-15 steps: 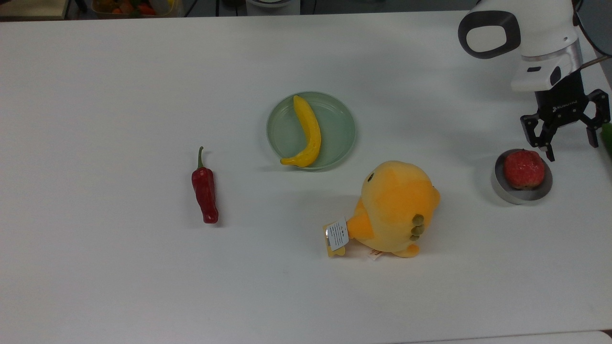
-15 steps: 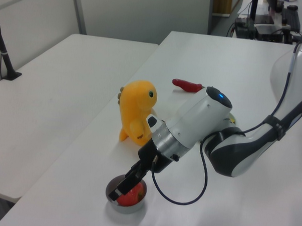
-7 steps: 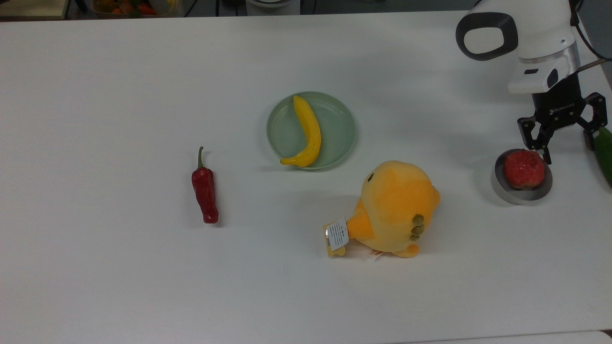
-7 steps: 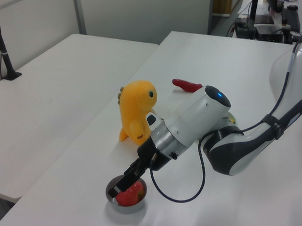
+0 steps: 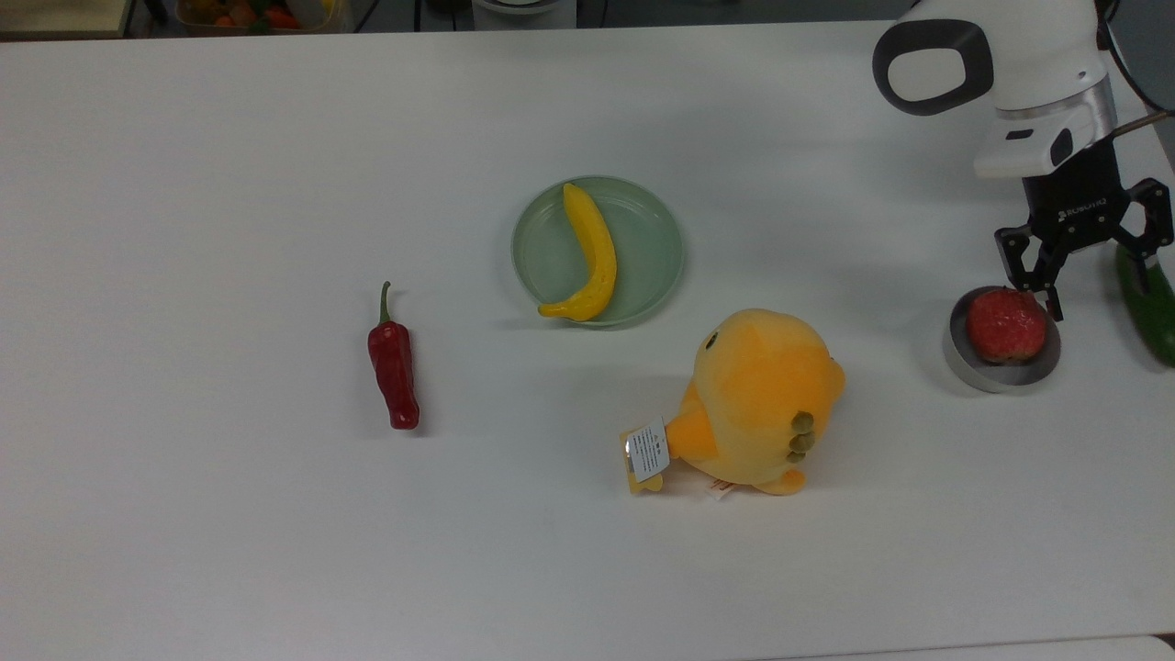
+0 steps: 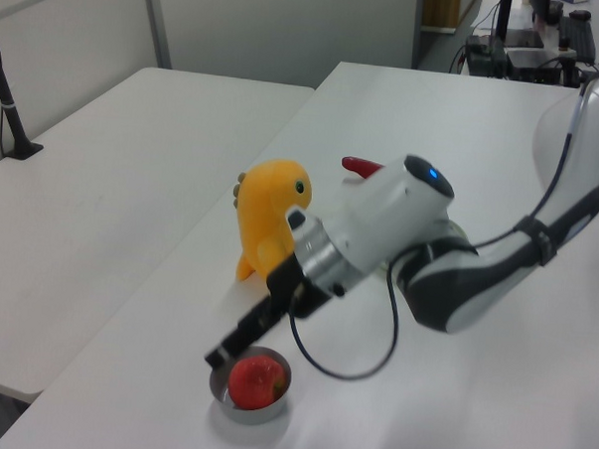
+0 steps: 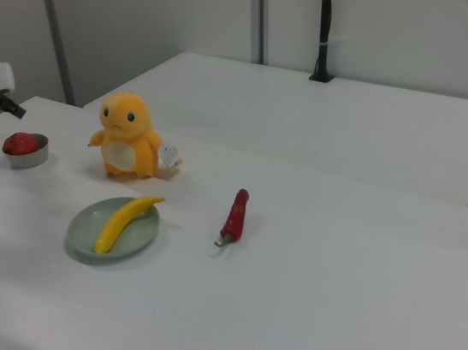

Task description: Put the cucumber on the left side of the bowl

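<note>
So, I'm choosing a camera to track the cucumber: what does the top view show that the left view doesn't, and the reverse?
Top view's extras: the cucumber at the top view's right edge, beside the open gripper, and the banana on the green plate. Left view's extra: a second white table alongside. Shared: the bowl with a red fruit, the yellow plush toy, the red chili and the arm.
</note>
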Tool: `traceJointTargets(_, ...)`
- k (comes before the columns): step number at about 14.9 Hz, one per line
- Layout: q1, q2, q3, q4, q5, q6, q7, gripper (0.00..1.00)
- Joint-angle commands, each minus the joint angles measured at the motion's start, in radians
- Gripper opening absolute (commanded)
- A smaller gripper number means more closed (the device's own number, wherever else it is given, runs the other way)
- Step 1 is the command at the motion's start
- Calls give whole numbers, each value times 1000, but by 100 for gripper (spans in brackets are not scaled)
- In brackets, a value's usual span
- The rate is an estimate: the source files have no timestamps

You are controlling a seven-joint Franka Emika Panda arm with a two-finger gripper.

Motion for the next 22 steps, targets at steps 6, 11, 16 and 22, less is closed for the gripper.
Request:
traceJointTargets(6, -131, -377, 10, -330, -14, -112, -2, 92)
traceJointTargets(11, -241, -606, 88, -594, 44, -409, -170, 100)
traceJointTargets(16, -325, -808, 88, -680, 291, -898, -563, 100)
traceJointTargets(22, -519, -914, 65, -733, 295, -968, -577, 100)
